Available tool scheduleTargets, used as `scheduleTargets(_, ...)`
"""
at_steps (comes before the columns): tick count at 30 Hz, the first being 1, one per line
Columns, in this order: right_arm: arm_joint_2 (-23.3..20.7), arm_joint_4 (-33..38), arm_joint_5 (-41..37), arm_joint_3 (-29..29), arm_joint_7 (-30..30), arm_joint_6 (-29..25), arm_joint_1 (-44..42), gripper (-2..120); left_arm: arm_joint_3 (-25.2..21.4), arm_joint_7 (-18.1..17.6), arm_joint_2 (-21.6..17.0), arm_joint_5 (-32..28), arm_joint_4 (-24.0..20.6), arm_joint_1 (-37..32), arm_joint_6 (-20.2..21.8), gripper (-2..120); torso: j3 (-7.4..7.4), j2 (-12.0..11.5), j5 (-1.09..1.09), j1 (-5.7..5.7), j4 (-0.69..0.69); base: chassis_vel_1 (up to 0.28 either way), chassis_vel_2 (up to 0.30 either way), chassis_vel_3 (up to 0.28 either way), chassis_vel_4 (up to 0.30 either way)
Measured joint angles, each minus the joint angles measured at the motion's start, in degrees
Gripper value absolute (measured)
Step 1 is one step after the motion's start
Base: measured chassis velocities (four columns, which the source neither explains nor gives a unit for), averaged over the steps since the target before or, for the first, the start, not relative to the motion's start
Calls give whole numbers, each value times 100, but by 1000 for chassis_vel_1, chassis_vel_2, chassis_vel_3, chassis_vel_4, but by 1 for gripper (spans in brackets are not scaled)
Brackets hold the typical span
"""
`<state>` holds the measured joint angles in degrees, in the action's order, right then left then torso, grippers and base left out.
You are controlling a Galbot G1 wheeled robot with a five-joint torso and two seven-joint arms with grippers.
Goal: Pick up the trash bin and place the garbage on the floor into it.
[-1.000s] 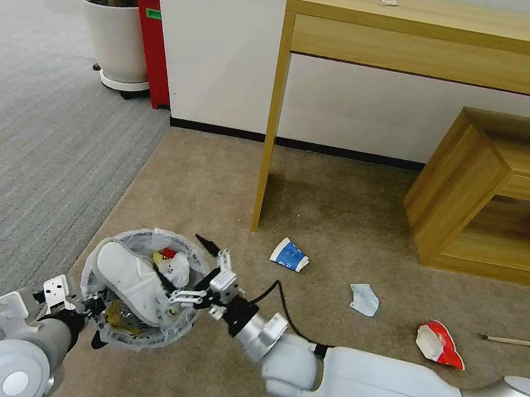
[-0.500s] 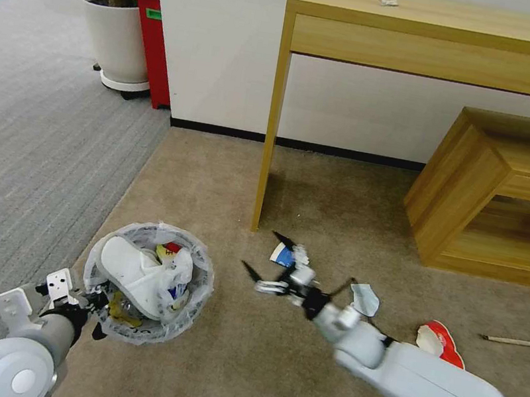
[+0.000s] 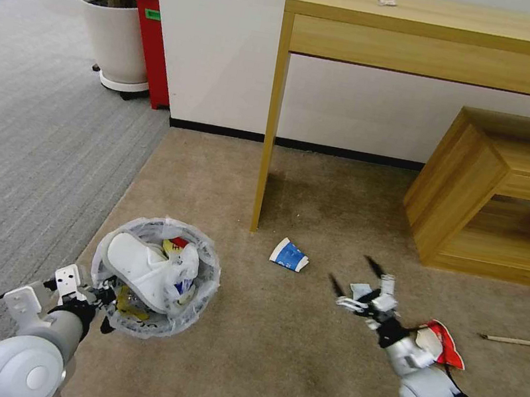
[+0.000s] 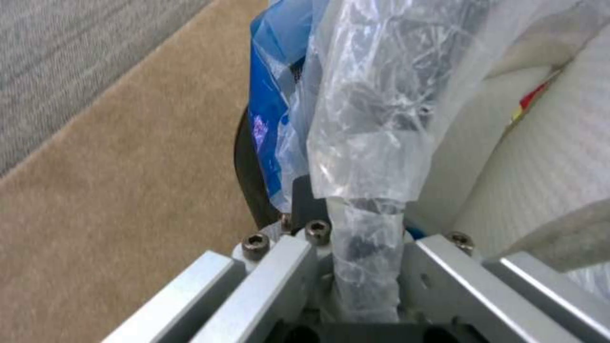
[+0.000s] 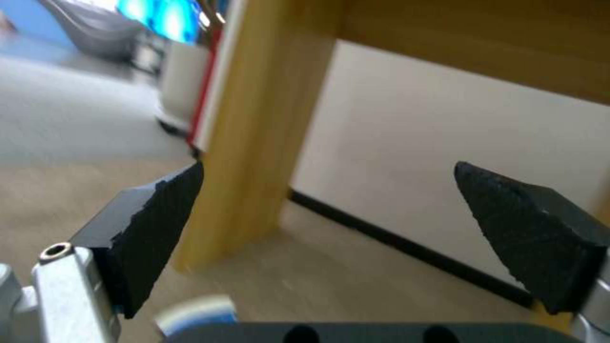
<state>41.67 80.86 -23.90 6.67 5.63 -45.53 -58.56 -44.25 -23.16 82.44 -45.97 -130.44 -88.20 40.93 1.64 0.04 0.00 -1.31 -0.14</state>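
In the head view, the trash bin (image 3: 154,285) sits low at the left over the beige floor (image 3: 265,366), a small round black tub lined with a crinkled translucent white bag that folds out over its rim. It is packed with garbage: a white slipper (image 3: 137,265) lies across the top, with red and yellow wrappers and a scrap of blue tucked around it. The left gripper (image 3: 103,297) holds the bin at its near rim. On the carpet to the right of the bin lies a blue-white paper cup (image 3: 289,255) on its side, near the leg of the tall wooden worktop (image 3: 439,31). Farther right, the right gripper (image 3: 354,281) hangs well above the floor, partly hiding a pale blue mask (image 3: 359,288) from view, its black jaws spread wide with nothing between them. A red wrapper (image 3: 444,339) lies just behind that wrist, and a wooden stick (image 3: 517,342) rests well to the right.

In the left wrist view, the left gripper (image 4: 365,267) has its jaws closed on the bag-covered rim of the trash bin (image 4: 254,190), with crumpled clear plastic bunched between the metal fingers (image 4: 279,276).

In the right wrist view, the right gripper (image 5: 330,200) shows two black wedge pads (image 5: 152,209) standing far apart, empty, with the blue-white paper cup (image 5: 197,307) blurred below.
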Motion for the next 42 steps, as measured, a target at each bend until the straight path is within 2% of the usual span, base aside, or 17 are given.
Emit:
scheduleTargets(2, 192, -51, 236, -581, 73, 12, -320, 100, -15, 104, 6, 105, 0, 2, -32, 0, 0, 0, 5, 0, 3, 0, 0, 0, 0)
scheduleTargets(3, 192, -51, 236, -581, 73, 12, -320, 100, -15, 104, 6, 105, 0, 2, -32, 0, 0, 0, 5, 0, 3, 0, 0, 0, 0)
scheduleTargets(6, 245, -31, 483, -1300, 54, 28, -809, 100, -43, 357, -13, 380, 30, -25, -119, 0, 0, 0, 4, 0, 1, 0, 0, 0, 0)
scheduleTargets(7, 245, -31, 483, -1300, 54, 28, -809, 100, -43, 357, -13, 380, 30, -25, -119, 0, 0, 0, 4, 0, 1, 0, 0, 0, 0)
scheduleTargets(8, 291, -46, 565, -1655, -18, 16, -955, 100, -47, 449, -7, 505, 49, -30, -162, 0, 0, 0, -3, 0, 2, 0, 0, 0, 0)
scheduleTargets(10, 545, -104, 676, -2469, -207, -25, -1315, 100, 20, 567, 5, 705, 91, 8, -185, 0, 1, 0, 7, 0, 4, 0, 0, 0, 0)
scheduleTargets(11, 545, -104, 676, -2469, -207, -25, -1315, 100, 20, 567, 5, 705, 91, 8, -185, 0, 1, 0, 7, 0, 4, 0, 0, 0, 0)
scheduleTargets(12, 622, -59, 699, -2779, -286, -27, -1462, 100, 51, 575, 11, 766, 114, 28, -192, 0, 0, 0, 0, 0, 2, 0, 0, 0, 0)
scheduleTargets(14, 750, 94, 522, -3332, -511, -62, -1722, 100, 89, 656, 67, 922, 159, 58, -201, 0, 0, 0, 1, 0, 1, 0, 0, 0, 0)
scheduleTargets(16, 816, 139, 587, -3502, -564, -82, -1731, 100, 102, 706, 128, 1058, 200, 71, -224, 0, 0, 0, 2, 0, 1, 0, 0, 0, 0)
scheduleTargets(18, 1007, 268, 971, -3677, -385, -94, -1651, 100, 156, 735, 229, 1162, 228, 81, -230, 0, 0, 0, 1, 0, 4, 0, 0, 0, 0)
scheduleTargets(22, 1279, 418, 1545, -3810, -202, -99, -1672, 100, 223, 777, 321, 1319, 275, 80, -251, 0, 0, 0, 2, 0, 2, 0, 0, 0, 0)
scheduleTargets(26, 1400, 628, 1730, -3864, -120, -100, -1873, 100, 214, 784, 346, 1333, 230, 37, -253, 0, 1, 0, 2, 0, 3, 0, 0, 0, 0)
scheduleTargets(30, 1406, 915, 1780, -4054, -247, -104, -2053, 100, 138, 785, 318, 1335, 138, -39, -256, 0, 0, 0, 2, 0, 2, 0, 0, 0, 0)
scheduleTargets(42, 1374, 1012, 2070, -4393, -232, -104, -2101, 100, 114, 816, 320, 1336, 79, -115, -294, 0, 0, 0, 2, 0, 2, 0, 0, 0, 0)
